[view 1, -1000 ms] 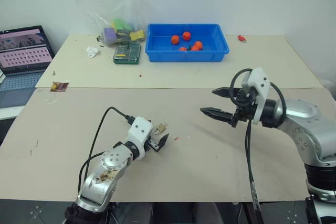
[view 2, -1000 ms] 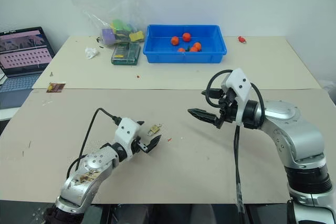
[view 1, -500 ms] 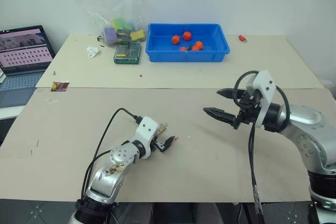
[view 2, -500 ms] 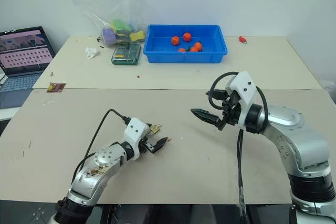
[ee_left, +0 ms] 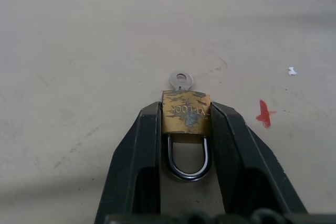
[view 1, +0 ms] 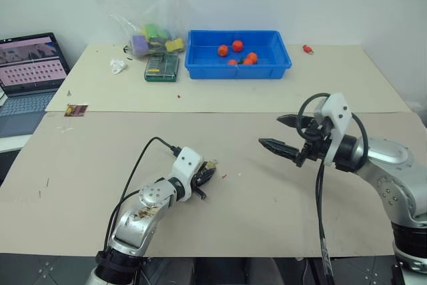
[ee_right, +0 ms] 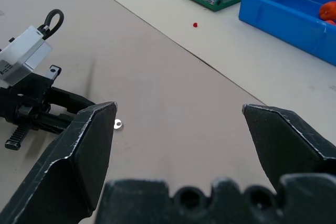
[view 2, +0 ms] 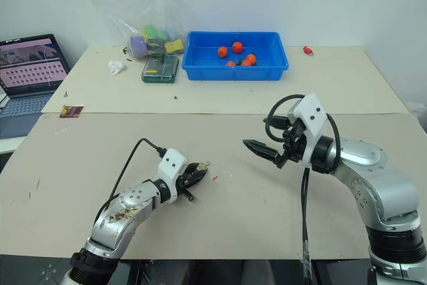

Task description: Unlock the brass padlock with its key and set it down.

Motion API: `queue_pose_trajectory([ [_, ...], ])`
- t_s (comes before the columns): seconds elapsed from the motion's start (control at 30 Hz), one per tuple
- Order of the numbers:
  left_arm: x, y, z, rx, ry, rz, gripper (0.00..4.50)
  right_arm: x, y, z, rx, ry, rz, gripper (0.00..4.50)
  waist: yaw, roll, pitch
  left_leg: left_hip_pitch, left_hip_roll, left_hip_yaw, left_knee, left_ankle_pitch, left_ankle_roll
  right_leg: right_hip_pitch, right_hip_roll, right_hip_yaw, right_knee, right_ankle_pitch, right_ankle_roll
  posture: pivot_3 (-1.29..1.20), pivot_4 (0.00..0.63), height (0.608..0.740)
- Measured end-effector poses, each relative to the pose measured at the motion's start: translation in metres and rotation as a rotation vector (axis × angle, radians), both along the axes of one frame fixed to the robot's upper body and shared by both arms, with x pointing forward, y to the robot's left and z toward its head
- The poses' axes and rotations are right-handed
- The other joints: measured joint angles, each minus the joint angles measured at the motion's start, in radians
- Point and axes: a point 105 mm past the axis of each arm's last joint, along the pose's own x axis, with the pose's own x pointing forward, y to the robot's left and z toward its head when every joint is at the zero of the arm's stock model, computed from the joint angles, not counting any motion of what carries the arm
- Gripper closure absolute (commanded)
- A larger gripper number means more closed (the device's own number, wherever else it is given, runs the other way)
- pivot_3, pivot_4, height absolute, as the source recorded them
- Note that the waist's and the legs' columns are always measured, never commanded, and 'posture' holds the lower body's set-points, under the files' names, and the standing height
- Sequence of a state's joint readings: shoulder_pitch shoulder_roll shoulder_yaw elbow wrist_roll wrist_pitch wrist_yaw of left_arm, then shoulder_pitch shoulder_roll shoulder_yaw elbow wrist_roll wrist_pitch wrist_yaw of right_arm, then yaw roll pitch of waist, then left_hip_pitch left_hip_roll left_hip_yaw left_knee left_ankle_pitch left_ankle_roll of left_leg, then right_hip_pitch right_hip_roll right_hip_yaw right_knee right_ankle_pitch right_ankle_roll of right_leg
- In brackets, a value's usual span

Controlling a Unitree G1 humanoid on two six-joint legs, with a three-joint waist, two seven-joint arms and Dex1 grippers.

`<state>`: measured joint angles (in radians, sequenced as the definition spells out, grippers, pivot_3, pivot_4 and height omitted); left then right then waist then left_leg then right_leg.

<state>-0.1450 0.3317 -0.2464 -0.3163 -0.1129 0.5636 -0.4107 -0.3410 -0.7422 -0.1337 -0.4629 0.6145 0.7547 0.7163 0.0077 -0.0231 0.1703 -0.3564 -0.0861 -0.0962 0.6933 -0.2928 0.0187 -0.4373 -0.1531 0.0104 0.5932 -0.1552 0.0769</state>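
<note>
- Brass padlock point(ee_left: 185, 113) lying flat on the desk point(view 1: 267, 205), near side, left of centre.
- Clamped by its two sides between the fingers of the left claw point(ee_left: 185, 129).
- Long axis along those fingers: shackle toward the wrist, key point(ee_left: 181, 81) sticking out the far end.
- Right claw point(view 1: 280, 133) spread wide, empty, above the desk, well right of the padlock.

The small scuffed yellow-brass padlock point(ee_left: 185, 112) has a silvery shackle and a silver key head. It lies on a pale beige surface point(ee_left: 79, 51) flecked with a red scrap point(ee_left: 265, 114). The far rectangular plastic tray point(view 1: 200, 66) is bright blue.
</note>
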Motion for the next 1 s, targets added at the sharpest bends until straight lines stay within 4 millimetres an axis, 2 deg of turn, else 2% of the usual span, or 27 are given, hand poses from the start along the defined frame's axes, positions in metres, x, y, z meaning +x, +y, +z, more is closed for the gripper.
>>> queue_pose_trajectory([
  [0.03, 0.002, 0.006, 0.002, 0.038, -0.043, 0.004, 3.64, 0.000, 0.000, 0.000, 0.002, 0.002, 0.004, 0.00, 0.000, 0.000, 0.000, 0.000, 0.000, 0.000, 0.000, 0.000, 0.000, 0.000, 0.000, 0.000, 0.000, 0.000, 0.000, 0.00, 0.150, 0.740],
  [0.1, 0.008, 0.021, 0.017, 0.188, -0.238, -0.004, 3.64, 0.000, 0.003, 0.000, 0.019, 0.033, 0.027, 0.00, -0.001, -0.001, 0.000, 0.000, 0.000, 0.000, -0.001, 0.000, 0.000, -0.001, 0.000, 0.000, -0.001, 0.002, -0.003, 0.00, 0.150, 0.740],
  [0.17, 0.010, 0.034, 0.043, 0.385, -0.510, -0.055, 3.64, 0.002, 0.002, -0.002, 0.017, 0.070, 0.046, 0.00, 0.002, -0.001, 0.001, 0.000, 0.001, 0.001, -0.001, 0.000, 0.000, -0.001, 0.000, 0.000, -0.001, 0.002, -0.003, 0.00, 0.150, 0.740],
  [0.23, 0.005, 0.038, 0.064, 0.567, -0.765, -0.145, 3.64, 0.004, 0.001, -0.008, 0.011, 0.108, 0.055, 0.00, 0.004, -0.001, 0.000, 0.000, 0.001, 0.001, -0.002, 0.000, 0.000, 0.000, 0.000, 0.001, -0.003, 0.002, -0.003, 0.00, 0.150, 0.740],
  [0.33, -0.014, 0.030, 0.070, 0.639, -0.978, -0.256, 3.64, 0.006, 0.006, -0.012, 0.048, 0.164, 0.088, 0.00, 0.004, 0.000, 0.001, -0.001, 0.000, 0.001, -0.003, -0.001, 0.001, -0.001, 0.000, 0.001, -0.006, 0.003, -0.003, 0.00, 0.150, 0.740],
  [0.4, -0.030, 0.025, 0.065, 0.653, -1.055, -0.336, 3.64, 0.002, 0.012, -0.013, 0.081, 0.198, 0.132, 0.00, 0.004, 0.000, 0.000, -0.002, 0.000, 0.001, -0.003, -0.003, 0.001, -0.003, 0.000, 0.001, -0.006, 0.003, -0.003, 0.00, 0.150, 0.740],
  [0.53, -0.048, 0.024, 0.060, 0.669, -1.154, -0.398, 3.64, -0.008, 0.025, -0.016, 0.149, 0.265, 0.236, 0.00, 0.004, 0.000, 0.001, -0.004, 0.000, 0.001, -0.003, -0.004, 0.002, -0.004, 0.000, 0.001, -0.007, 0.003, -0.003, 0.00, 0.150, 0.740],
  [0.8, -0.057, 0.016, 0.062, 0.629, -1.238, -0.382, 3.64, -0.033, 0.049, -0.015, 0.227, 0.356, 0.424, 0.00, 0.004, 0.000, 0.001, -0.002, 0.001, 0.002, -0.002, -0.004, 0.002, -0.002, 0.000, 0.000, -0.005, 0.003, -0.002, 0.00, 0.150, 0.740],
  [0.83, -0.058, 0.015, 0.062, 0.622, -1.245, -0.383, 3.64, -0.037, 0.053, -0.016, 0.232, 0.369, 0.445, 0.51, 0.003, 0.000, 0.001, -0.002, 0.001, 0.002, -0.002, -0.004, 0.002, -0.002, 0.000, 0.000, -0.004, 0.003, -0.002, 0.00, 0.150, 0.740],
  [0.9, -0.058, 0.013, 0.063, 0.610, -1.252, -0.378, 3.64, -0.040, 0.058, -0.019, 0.227, 0.380, 0.465, 1.04, 0.002, 0.000, 0.001, -0.001, 0.001, 0.002, -0.002, -0.004, 0.002, -0.002, 0.000, 0.001, -0.004, 0.003, -0.002, 0.00, 0.150, 0.740],
  [0.97, -0.057, 0.010, 0.064, 0.596, -1.265, -0.371, 3.64, -0.042, 0.064, -0.020, 0.230, 0.382, 0.475, 1.76, 0.003, 0.000, 0.001, -0.001, 0.001, 0.002, -0.002, -0.004, 0.002, -0.002, 0.000, 0.001, -0.004, 0.003, -0.002, 0.00, 0.150, 0.740],
  [1.0, -0.056, 0.009, 0.065, 0.592, -1.273, -0.372, 3.64, -0.043, 0.066, -0.020, 0.229, 0.381, 0.480, 1.76, 0.003, 0.000, 0.001, -0.001, 0.001, 0.002, -0.002, -0.004, 0.002, -0.002, 0.000, 0.001, -0.004, 0.003, -0.002, 0.00, 0.150, 0.740],
])
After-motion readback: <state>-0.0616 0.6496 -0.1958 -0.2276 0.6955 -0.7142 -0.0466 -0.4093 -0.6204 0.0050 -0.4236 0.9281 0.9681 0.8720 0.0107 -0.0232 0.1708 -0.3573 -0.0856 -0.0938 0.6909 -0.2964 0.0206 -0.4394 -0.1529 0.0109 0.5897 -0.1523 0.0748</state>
